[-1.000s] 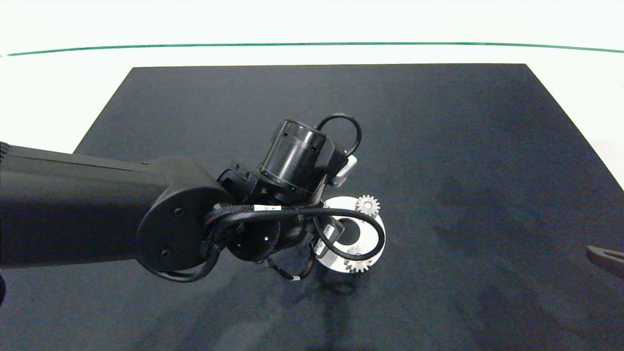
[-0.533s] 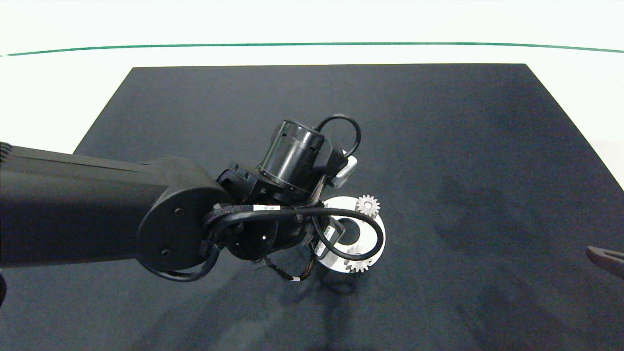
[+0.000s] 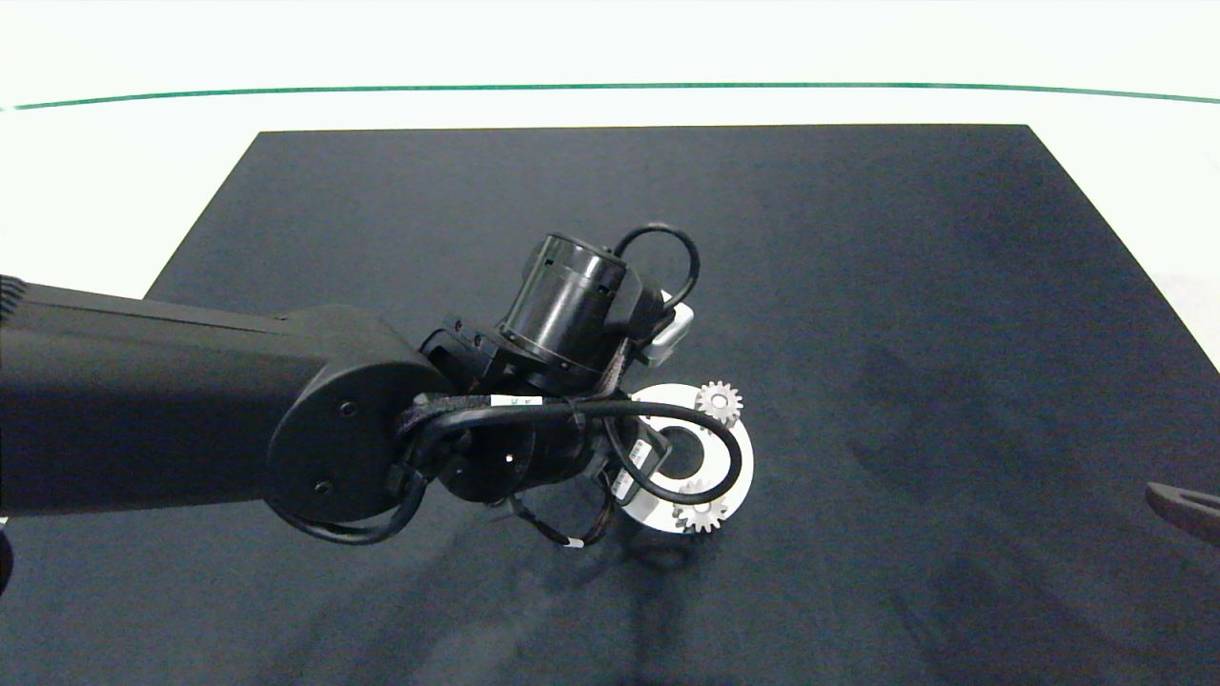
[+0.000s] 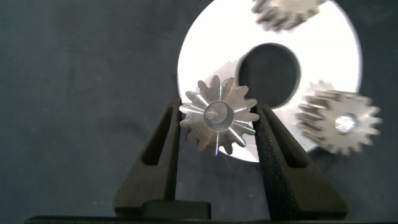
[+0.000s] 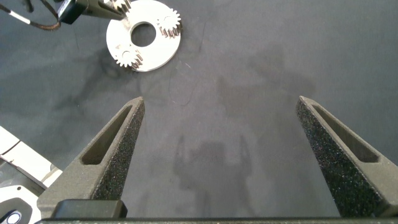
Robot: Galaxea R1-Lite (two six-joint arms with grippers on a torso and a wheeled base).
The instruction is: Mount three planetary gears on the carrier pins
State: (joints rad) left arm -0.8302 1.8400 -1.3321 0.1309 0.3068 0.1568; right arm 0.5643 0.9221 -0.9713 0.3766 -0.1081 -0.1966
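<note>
While 2 planetary gears (image 4: 339,121) sit on the white disc (image 4: 329,56) | left tool (image 4: 217,134) clenched on gear 3 (image 4: 217,122) over its pin | advise level seating before release | right tool (image 5: 217,149) released, parked.

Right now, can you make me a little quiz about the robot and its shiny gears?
1. How many planetary gears can you count on the white disc in the left wrist view?
2. True or false: the right gripper is holding a gear.
3. What sits between the fingers of the left gripper: A) a screw, B) a gear, C) nothing?

Key
1. Three: one between the fingers, two others on the disc.
2. False. It is open and empty, away from the disc.
3. B. A pin end shows in that gear's centre hole.
</note>
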